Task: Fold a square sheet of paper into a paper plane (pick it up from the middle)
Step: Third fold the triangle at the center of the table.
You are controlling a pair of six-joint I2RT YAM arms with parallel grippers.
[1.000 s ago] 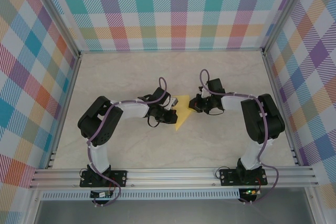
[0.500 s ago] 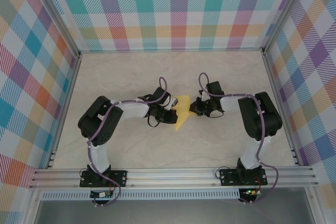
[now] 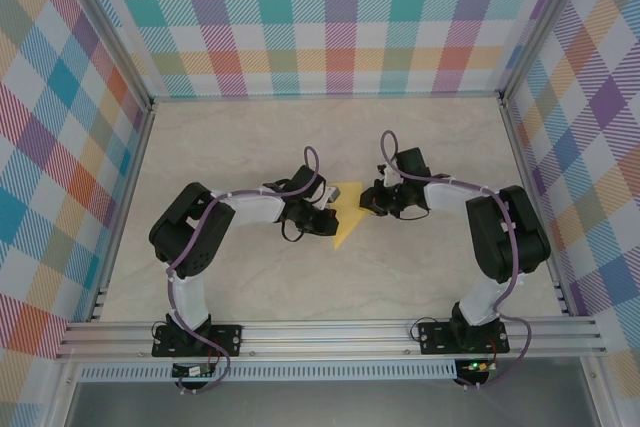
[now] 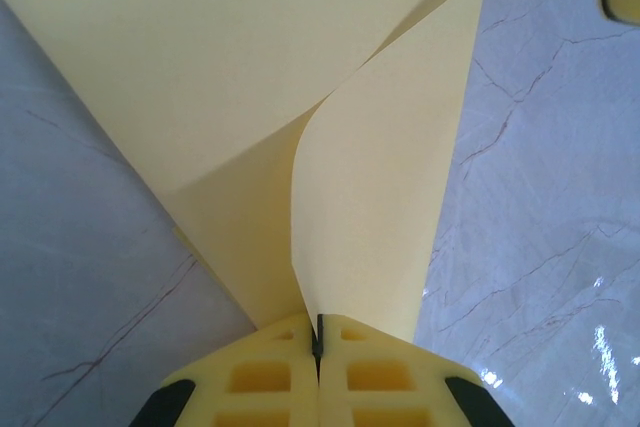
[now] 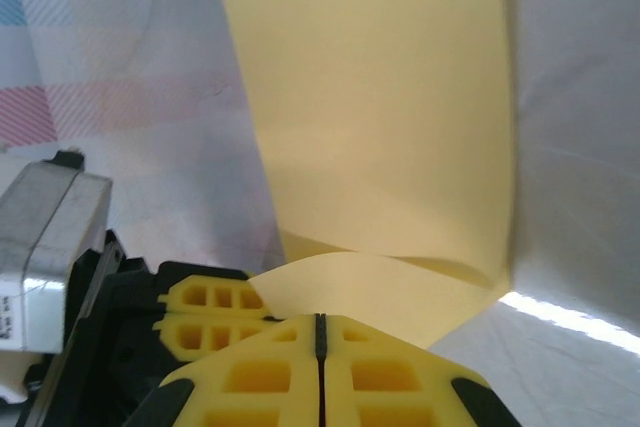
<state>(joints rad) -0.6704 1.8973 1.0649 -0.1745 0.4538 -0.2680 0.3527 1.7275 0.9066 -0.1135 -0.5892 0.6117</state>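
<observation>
Thin yellow creased paper sheet (image 3: 346,209) sits mid-table on the pale marbled tabletop (image 3: 250,277), narrow tip pointing to 6 o'clock. Left gripper (image 3: 328,221) is at the sheet's 9 o'clock with jaws pressed together, pinching a lifted flap. The left wrist view shows the flap edge running into the seam between the yellow fingers (image 4: 285,339). Right gripper (image 3: 368,204) is at the sheet's 2 o'clock, jaws also together. A curled paper edge lies right at its tips; can't tell if it's actually gripped.

left tool (image 4: 318,323) pinched closed, right tool (image 5: 319,319) likewise; forearms (image 3: 262,209) reaching inward
</observation>
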